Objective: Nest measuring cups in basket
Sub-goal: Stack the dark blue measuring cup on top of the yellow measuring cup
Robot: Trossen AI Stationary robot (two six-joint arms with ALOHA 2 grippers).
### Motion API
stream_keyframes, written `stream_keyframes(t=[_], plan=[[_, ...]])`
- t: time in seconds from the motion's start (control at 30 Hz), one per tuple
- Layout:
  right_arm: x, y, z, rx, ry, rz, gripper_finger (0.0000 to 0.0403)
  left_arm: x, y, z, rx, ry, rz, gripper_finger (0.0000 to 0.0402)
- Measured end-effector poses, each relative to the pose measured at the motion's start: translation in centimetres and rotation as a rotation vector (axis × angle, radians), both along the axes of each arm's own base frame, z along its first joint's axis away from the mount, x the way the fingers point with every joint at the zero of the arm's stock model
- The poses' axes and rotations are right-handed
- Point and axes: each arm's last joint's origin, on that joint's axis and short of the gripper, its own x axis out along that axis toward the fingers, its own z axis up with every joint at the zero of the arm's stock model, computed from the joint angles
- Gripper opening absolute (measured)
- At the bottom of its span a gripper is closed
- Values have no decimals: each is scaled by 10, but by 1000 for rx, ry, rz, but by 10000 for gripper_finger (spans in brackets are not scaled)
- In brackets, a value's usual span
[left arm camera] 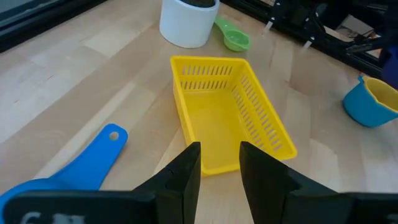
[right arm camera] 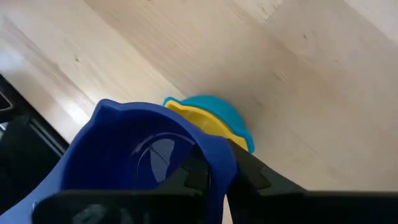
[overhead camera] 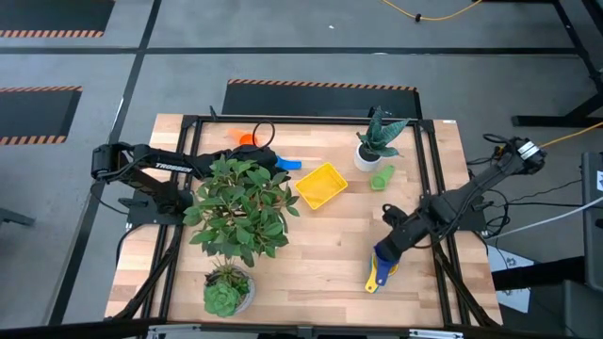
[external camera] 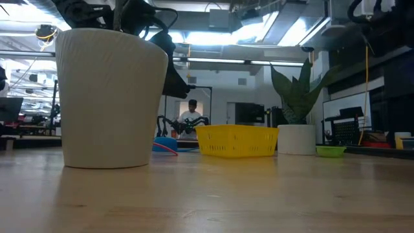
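Two pincers are working: the right pincer (right arm camera: 214, 171) is gripping a blue cup's (right arm camera: 134, 155) rim lower right, the left pincer (left arm camera: 219, 167) hovering narrow by the basket (left arm camera: 229, 112).

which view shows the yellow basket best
The left wrist view: the basket sits mid-frame, slatted walls and bare inside visible. The high view shows it small at table centre; the low view only its side; the right wrist view misses it.

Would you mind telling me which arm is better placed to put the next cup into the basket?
Probably the right: its gripper is shut on the dark blue cup. The left gripper holds nothing, though it hovers nearer the basket.
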Motion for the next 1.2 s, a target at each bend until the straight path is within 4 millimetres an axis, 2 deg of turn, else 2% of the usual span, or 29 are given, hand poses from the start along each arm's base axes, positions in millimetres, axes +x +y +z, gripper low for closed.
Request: stream_keyframes(t=[0.43, 0.8, 1.03, 1.2], plan=[[8, 6, -15, -50, 59, 25, 41, 0, 0, 0, 0, 0, 0, 105], [10, 8, -19, -58, 77, 27, 49, 0, 0, 0, 0, 0, 0, 105], [10, 8, -19, -60, 79, 28, 79, 0, 0, 0, 0, 0, 0, 105], [10, 8, -19, -60, 79, 28, 117, 0, 0, 0, 0, 0, 0, 105]])
